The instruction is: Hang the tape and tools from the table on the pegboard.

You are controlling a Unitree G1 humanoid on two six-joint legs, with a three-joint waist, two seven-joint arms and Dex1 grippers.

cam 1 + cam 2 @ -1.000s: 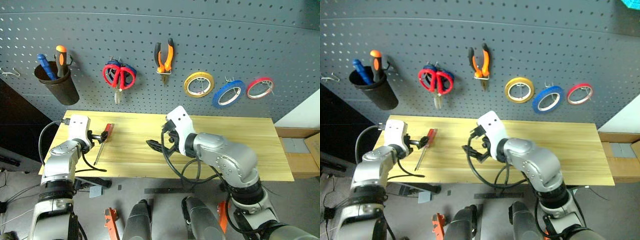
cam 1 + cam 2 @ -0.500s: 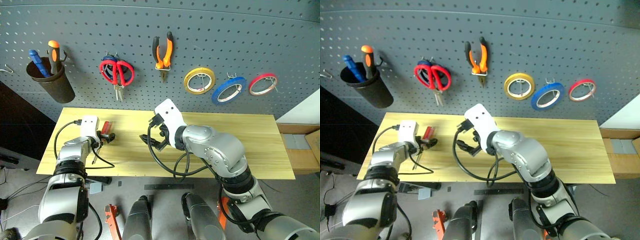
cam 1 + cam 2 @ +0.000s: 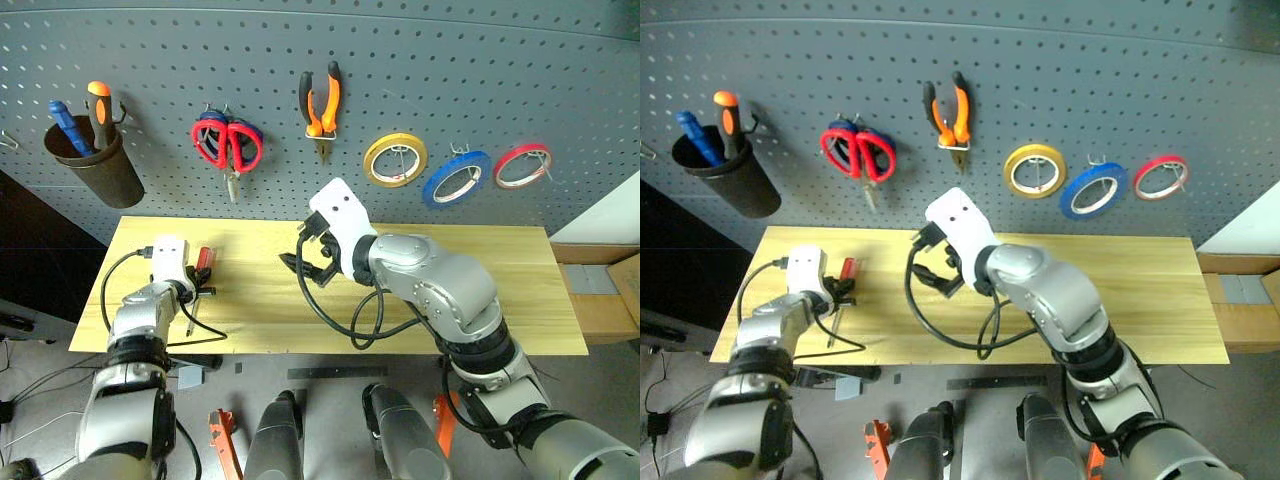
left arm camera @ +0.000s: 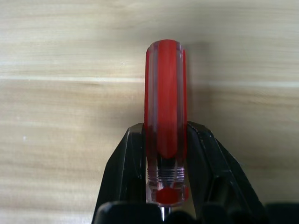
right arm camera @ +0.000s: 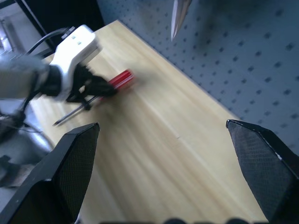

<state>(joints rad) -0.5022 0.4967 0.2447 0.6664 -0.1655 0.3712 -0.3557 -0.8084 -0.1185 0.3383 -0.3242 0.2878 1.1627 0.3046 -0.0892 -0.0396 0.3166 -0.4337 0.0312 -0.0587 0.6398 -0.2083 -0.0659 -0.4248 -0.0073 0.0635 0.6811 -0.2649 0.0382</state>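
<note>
Glossy red plastic screwdriver (image 4: 164, 116) with thin steel shaft, lying on the grained pale wood table (image 3: 480, 290) near its left end, left gripper (image 4: 164, 186) clamped on the handle, right gripper (image 3: 307, 262) spread wide above the table's middle, grasping nothing

Count: three tape rolls, yellow (image 3: 395, 160), blue (image 3: 456, 179), red (image 3: 522, 166); two scissors (image 3: 227, 146); one pliers (image 3: 321, 104); three screwdrivers, two in the cup (image 3: 93, 172), one on the desk (image 3: 203, 265).
</note>
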